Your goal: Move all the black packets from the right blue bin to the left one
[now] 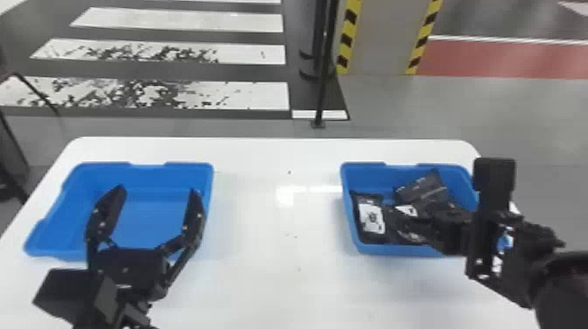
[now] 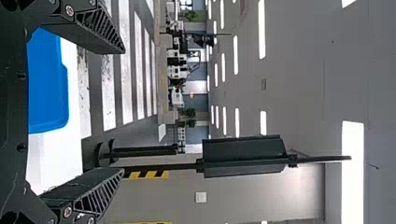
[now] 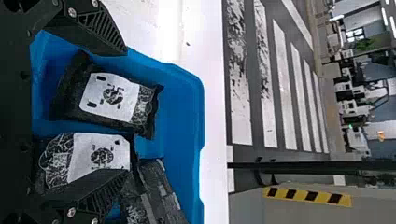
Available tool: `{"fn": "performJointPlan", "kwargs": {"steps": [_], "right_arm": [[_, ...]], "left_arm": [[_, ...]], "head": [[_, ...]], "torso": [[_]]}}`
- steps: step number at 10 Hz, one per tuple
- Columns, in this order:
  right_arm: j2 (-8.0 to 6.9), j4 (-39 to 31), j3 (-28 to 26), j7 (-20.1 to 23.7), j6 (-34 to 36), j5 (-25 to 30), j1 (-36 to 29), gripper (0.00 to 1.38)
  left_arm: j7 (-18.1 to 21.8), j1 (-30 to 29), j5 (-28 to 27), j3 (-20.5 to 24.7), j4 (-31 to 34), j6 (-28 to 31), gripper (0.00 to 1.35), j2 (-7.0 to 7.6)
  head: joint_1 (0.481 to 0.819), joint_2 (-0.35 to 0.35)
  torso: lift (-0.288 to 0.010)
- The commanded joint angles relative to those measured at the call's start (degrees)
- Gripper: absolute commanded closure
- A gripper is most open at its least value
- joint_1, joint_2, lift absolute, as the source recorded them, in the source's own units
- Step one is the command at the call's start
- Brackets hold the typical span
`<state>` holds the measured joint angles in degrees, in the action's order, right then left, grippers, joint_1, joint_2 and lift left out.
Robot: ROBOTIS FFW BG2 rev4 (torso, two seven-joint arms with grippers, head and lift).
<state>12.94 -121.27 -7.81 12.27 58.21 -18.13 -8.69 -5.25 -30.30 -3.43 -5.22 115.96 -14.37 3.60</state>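
Observation:
In the head view my left gripper [image 1: 155,191] is open above the left blue bin [image 1: 170,165], whose bare floor shows between the fingers. The left wrist view also shows this gripper [image 2: 123,112] with its fingers apart. My right gripper [image 1: 442,188] is over the right blue bin [image 1: 393,250], open. In that bin lie a labelled black packet [image 1: 372,218] at the left and a dark packet [image 1: 426,189] at the back. In the right wrist view, the right gripper [image 3: 125,112] spans two labelled packets [image 3: 112,95] [image 3: 100,156], holding neither; its lower finger partly covers one.
Both bins stand on a white table [image 1: 271,236], with a wide stretch of tabletop between them. A thin dark pole [image 1: 323,78] rises from the floor behind the table, near a pillar with yellow and black striped edges [image 1: 385,39].

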Motion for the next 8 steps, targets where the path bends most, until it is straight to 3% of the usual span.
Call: {"fn": "performJointPlan", "kwargs": {"steps": [1,8], "right_arm": [[0.51,3.07,1.30,-0.05,3.38,-1.41,3.49,0.14],[1.39,13.90,5.87,-2.78,11.96,-3.23,13.89,0.23]], "left_arm": [[0.06,0.07,0.00,-0.16,-0.02,-0.12,0.13,0.00],[0.06,-0.07,1.14,0.30,-0.02,-0.54,0.13,0.00]], "head": [[0.695,-0.065],[0.695,-0.029]], "torso": [[-0.140],[-0.140]]}}
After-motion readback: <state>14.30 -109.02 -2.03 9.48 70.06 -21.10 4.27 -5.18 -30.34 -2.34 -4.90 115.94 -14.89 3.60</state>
